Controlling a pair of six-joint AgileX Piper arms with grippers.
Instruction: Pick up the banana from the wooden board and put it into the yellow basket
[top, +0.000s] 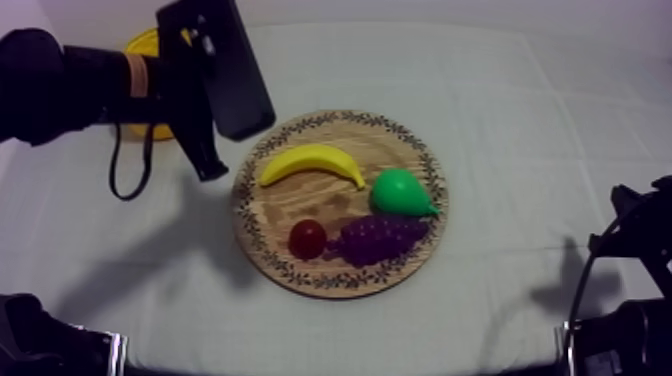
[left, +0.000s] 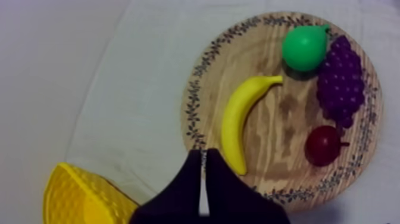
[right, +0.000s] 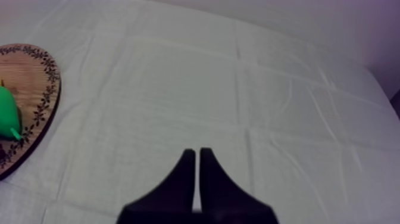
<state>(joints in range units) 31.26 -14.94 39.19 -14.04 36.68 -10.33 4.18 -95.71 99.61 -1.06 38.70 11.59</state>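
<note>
1 board (top: 285, 200) mid-table. 1 basket (top: 140, 45) off its far left, mostly hidden under L arm (top: 80, 85). On board: 1 banana (top: 310, 163), 1 grapes (top: 380, 238), 1 pear (top: 398, 192), 1 small red fruit (top: 307, 238). L gripper (left: 202, 154) at board rim by banana, R gripper (right: 197, 152) over cloth (right: 238, 89): both w/ fingers pressed together, empty.

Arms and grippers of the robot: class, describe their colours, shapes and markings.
The left arm and the right arm are black. The left arm is bulky and rounded, with a tan band round it near the wrist. The left gripper and the right gripper each have two matt black fingers, broad at the base and tapering to narrow tips.
</note>
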